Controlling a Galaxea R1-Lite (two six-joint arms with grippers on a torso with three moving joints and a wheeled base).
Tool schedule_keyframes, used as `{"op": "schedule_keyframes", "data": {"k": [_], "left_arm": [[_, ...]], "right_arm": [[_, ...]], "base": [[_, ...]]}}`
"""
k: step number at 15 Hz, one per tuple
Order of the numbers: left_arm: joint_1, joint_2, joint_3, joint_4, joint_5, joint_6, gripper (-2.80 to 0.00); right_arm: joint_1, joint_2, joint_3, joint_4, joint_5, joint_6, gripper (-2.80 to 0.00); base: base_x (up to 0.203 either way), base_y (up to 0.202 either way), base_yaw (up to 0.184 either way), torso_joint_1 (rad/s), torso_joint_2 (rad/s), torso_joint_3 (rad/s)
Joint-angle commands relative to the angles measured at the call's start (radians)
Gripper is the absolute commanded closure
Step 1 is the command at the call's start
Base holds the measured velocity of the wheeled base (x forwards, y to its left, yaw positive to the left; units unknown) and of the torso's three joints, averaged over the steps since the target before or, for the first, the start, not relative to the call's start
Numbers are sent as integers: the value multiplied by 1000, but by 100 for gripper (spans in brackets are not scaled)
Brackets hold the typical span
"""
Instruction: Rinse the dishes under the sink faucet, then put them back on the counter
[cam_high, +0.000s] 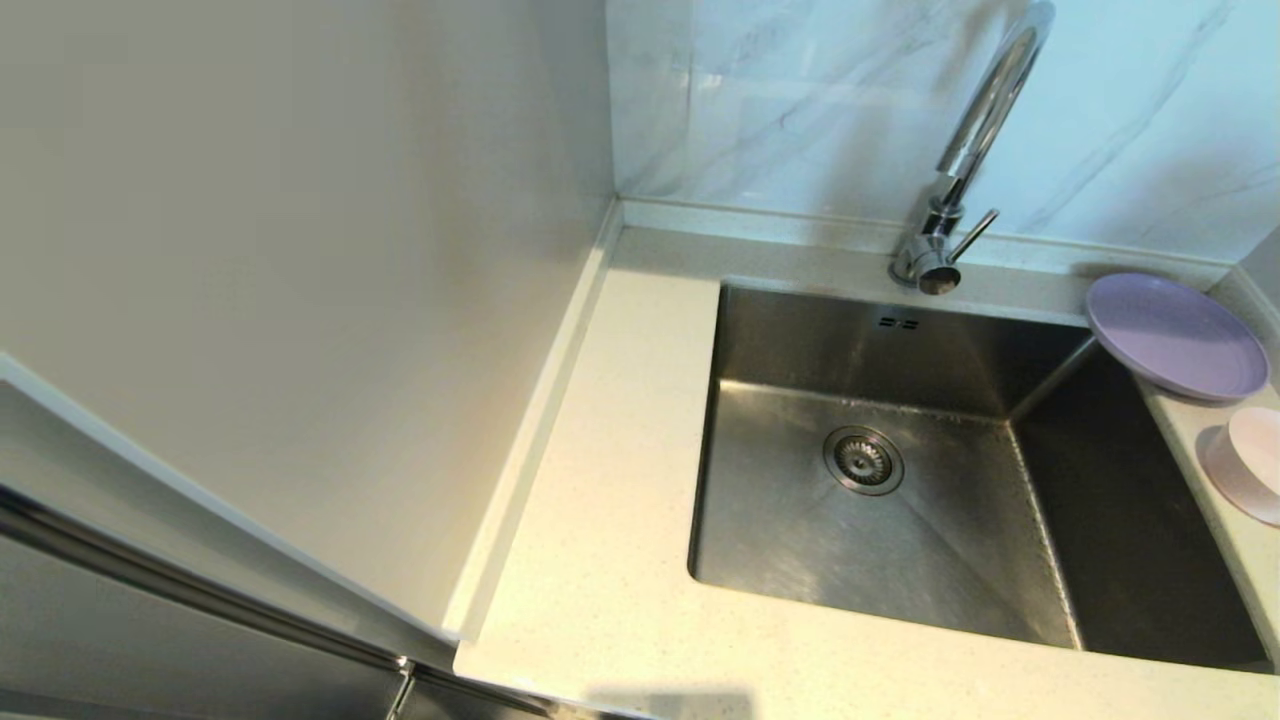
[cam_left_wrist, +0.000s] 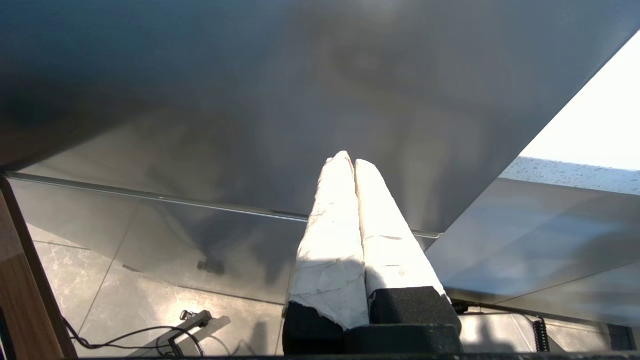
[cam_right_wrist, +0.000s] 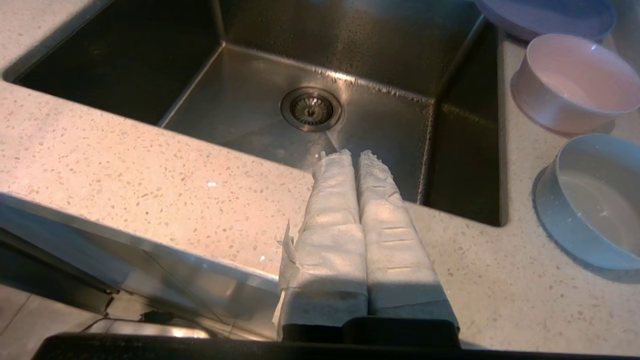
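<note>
While the steel basin (cam_high: 900, 470) is lying dry and empty in the middle of the cream speckled counter (cam_high: 600, 560), every dish is sitting on the counter strip along its right side, so the coming move is turning on a reach to the robot's right. Largest first: the lavender plate (cam_high: 1175, 335) is resting at the far corner with its rim overhanging the basin edge, near the chrome faucet (cam_high: 960, 170); nearer is the pale pink bowl (cam_right_wrist: 575, 82), and nearest a grey-blue bowl (cam_right_wrist: 592, 200), which only the right wrist view is showing. The right gripper (cam_right_wrist: 350, 156) is hovering over the front counter edge, its padded fingers pressed together and empty, pointing at the drain (cam_right_wrist: 311, 108). The left gripper (cam_left_wrist: 349, 162) is parked in front of the grey panel left of the counter, fingers likewise together, so the right arm is judged far nearer. Round dishes are offering no long axis; the strip is narrow, walled behind.
</note>
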Motion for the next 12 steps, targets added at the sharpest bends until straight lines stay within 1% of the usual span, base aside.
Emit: {"op": "schedule_keyframes", "data": {"k": [1,2,12], "left_arm": [[0,0,0,0,1,0,0],[0,0,0,0,1,0,0],[0,0,0,0,0,0,0]], "right_arm": [[0,3,18,73,-2,23,0],[0,3,18,98,-3,31,0],[0,3,18,96,-1,34,0]], "base": [[0,0,0,0,0,0],[0,0,0,0,0,0],[0,0,0,0,0,0]]}}
